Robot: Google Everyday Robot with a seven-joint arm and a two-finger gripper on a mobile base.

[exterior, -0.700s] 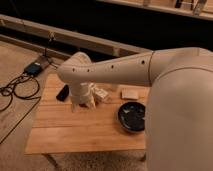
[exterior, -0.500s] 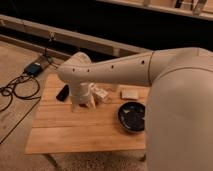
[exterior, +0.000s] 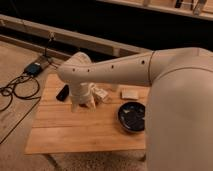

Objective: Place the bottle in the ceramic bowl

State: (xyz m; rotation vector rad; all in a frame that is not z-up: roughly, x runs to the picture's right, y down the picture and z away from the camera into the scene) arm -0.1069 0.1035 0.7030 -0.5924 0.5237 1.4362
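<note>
- Bottle (exterior: pixel 101 93): small, whitish, stubby, on the desk (exterior: pixel 85 132) toward its back edge, a little left of the middle; whether upright or tipped, cannot tell.
- Just left of it, the hand (exterior: pixel 88 100), high over the desk top, fingers spread wide; touching the bottle or not, cannot tell.
- Above the hand, a thick cream arm (exterior: pixel 115 70), reaching in from the right and bending down at a rounded joint.
- Right of the bottle, near the back edge, a flat pale block (exterior: pixel 130 93).
- In front of that block, the ceramic bowl (exterior: pixel 132 116): round, glossy black, shallow, well apart from the bottle, near the right end of the desk.
- Left of the hand, a small dark object (exterior: pixel 62 92), lying flat.
- Desk top of light wooden planks, grain running left to right, front half bare.
- Beyond the left end, tan floor (exterior: pixel 15 120) with black cables (exterior: pixel 15 90) in loops and a small bluish box (exterior: pixel 34 68).
- Behind the desk, a long pale ledge (exterior: pixel 75 37) on a slant, with a dark wall above.
</note>
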